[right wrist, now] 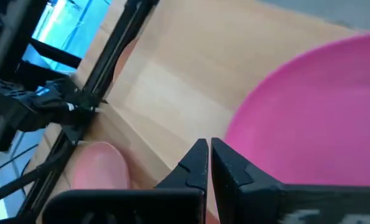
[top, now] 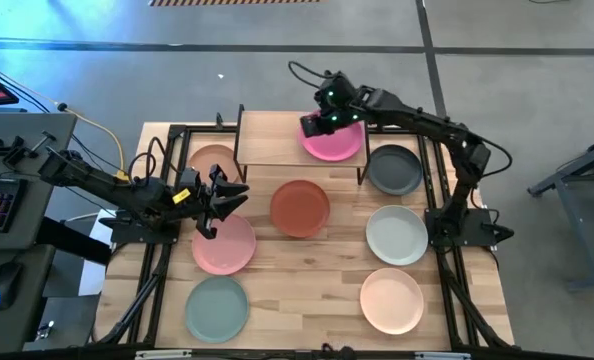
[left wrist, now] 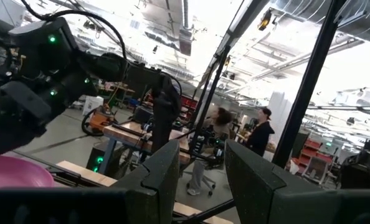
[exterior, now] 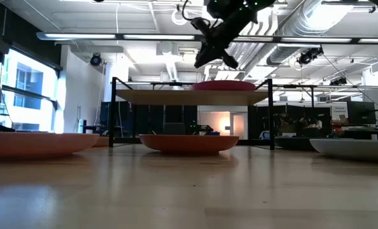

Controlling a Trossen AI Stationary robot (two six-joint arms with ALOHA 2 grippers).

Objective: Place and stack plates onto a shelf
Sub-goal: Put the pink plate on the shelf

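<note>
On the shelf (top: pixel 277 140) sits one magenta plate (top: pixel 339 146); seven more plates lie on the table (top: pixel 332 255). Right hand (top: pixel 315 124) hangs clenched, empty, above the magenta plate's edge; left hand (top: pixel 222 200) waits, fingers parted, over the pink plate (top: pixel 224 243).

Bright overhead strip lights (exterior: pixel 195 39), window (exterior: pixel 20 86) glare at low view; wrist views blurred; tabletop (exterior: pixel 189 191) foreground defocused.

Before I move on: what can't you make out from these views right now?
- Peach plate: high view, partly under the left gripper, its near side hidden.
- Left gripper: left wrist view shows its fingers and the room, not what is below them.
- Right gripper: shut above the magenta plate; that plate is cut off by the picture edge.
</note>
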